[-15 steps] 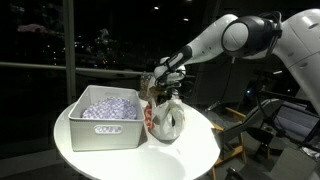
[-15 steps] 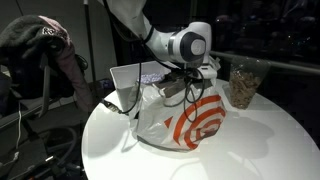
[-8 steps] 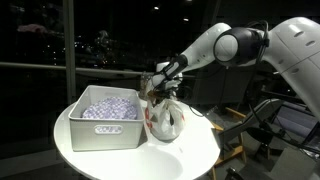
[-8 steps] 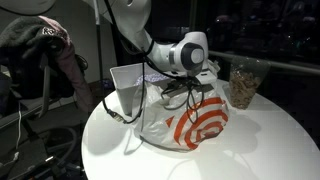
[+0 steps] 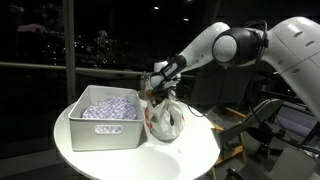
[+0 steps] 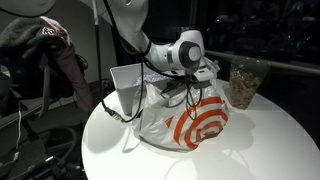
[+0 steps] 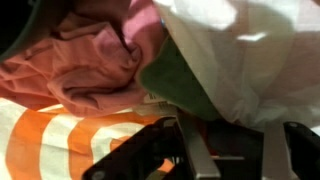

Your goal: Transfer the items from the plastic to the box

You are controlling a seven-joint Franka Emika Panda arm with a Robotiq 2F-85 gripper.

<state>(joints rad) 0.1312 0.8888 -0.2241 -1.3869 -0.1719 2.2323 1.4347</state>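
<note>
The plastic [image 5: 166, 120] is a whitish bag with orange rings [image 6: 193, 120], standing on the round table right beside the box [image 5: 103, 128], a white bin. A lavender speckled item [image 5: 110, 105] lies in the box. My gripper [image 5: 157, 86] is dipped into the bag's open mouth [image 6: 188, 88]. The wrist view shows a pink cloth item [image 7: 90, 62] and a green item [image 7: 182, 86] inside the bag, under crinkled white plastic [image 7: 250, 45]. The gripper [image 7: 235, 138] has its fingers [image 7: 196, 150] close together just below the green item; whether they pinch anything is hidden in shadow.
A clear jar of brown pieces [image 6: 243, 84] stands behind the bag. The round white table [image 5: 190, 155] drops off close to the bag and the box. A chair draped with clothes [image 6: 45, 55] and a dark window [image 5: 60, 40] are beyond.
The arm's upper part has shifted only slightly. The gripper has stayed at the bag's mouth, and the bag and box have not moved.
</note>
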